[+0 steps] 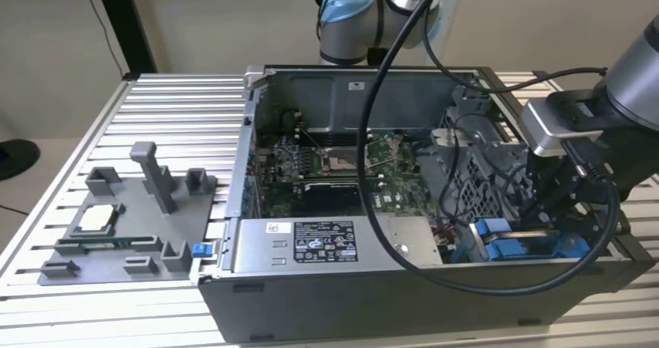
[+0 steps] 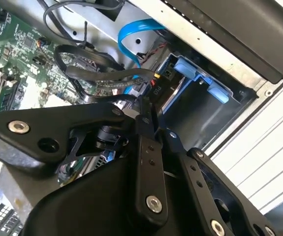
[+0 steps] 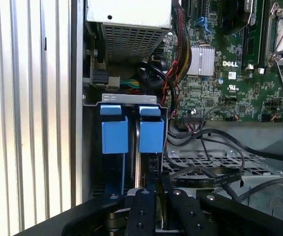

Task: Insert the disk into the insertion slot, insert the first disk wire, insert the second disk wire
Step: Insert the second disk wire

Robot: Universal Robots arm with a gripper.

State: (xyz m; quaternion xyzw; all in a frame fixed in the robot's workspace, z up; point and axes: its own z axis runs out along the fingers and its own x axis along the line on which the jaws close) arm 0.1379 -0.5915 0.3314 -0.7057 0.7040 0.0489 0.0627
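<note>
In the exterior view the gripper [image 1: 564, 209] hangs over the drive bay [image 1: 530, 244] at the lower right of the frame, inside the open computer case [image 1: 412, 294]. In the first wrist view the disk [image 3: 137, 147] stands edge-up between its two blue carrier tabs [image 3: 114, 135], low in the bay. The jaws look nearly closed, apparently pinching a black connector [image 2: 153, 91]. Good practice here: keep the plug square to the disk's socket and press gently, straight.

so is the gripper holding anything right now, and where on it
Cannot be told. The gripper sits low at the insertion slot beside the blue carrier tabs, its tips against black cables.
</note>
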